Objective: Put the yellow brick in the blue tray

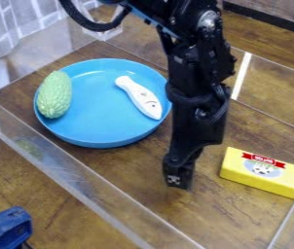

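The yellow brick, with a white-and-red label on top, lies flat on the wooden table at the right. The round blue tray sits to the left. My gripper points straight down on the black arm, its tip low over the table between the tray's right rim and the brick. It is a short gap left of the brick and not touching it. Its fingers look closed together, with nothing between them.
A green oval object rests inside the tray, against its left rim. A white elongated item lies inside the tray. A clear plastic wall runs along the table's front-left edge. A blue plastic object shows at the bottom left.
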Controlling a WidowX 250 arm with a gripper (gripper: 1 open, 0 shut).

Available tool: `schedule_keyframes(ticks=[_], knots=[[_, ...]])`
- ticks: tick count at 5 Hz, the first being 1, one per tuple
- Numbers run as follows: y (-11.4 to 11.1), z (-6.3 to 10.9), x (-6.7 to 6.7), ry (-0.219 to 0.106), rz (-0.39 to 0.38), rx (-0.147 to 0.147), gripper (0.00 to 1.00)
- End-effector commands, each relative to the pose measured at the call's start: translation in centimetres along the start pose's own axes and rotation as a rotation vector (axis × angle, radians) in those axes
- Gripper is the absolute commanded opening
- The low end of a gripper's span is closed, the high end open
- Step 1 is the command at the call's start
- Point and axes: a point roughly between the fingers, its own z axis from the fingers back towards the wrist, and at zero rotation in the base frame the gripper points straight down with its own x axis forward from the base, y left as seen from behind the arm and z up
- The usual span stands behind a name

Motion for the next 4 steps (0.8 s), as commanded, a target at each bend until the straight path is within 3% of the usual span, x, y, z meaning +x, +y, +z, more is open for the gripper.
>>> schedule_keyframes(ticks=[1, 2, 3, 4], knots=[[2.0, 1.1, 0.1, -0.026, 0.039, 0.081, 1.00], [2.5, 1.0, -0.1, -0.023, 0.067, 0.110, 0.00], [2.9, 0.4, -0.7, -0.027, 0.071, 0.135, 1.00], [3.3, -0.3, -1.6, -0.031, 0.087, 0.158, 1.00]])
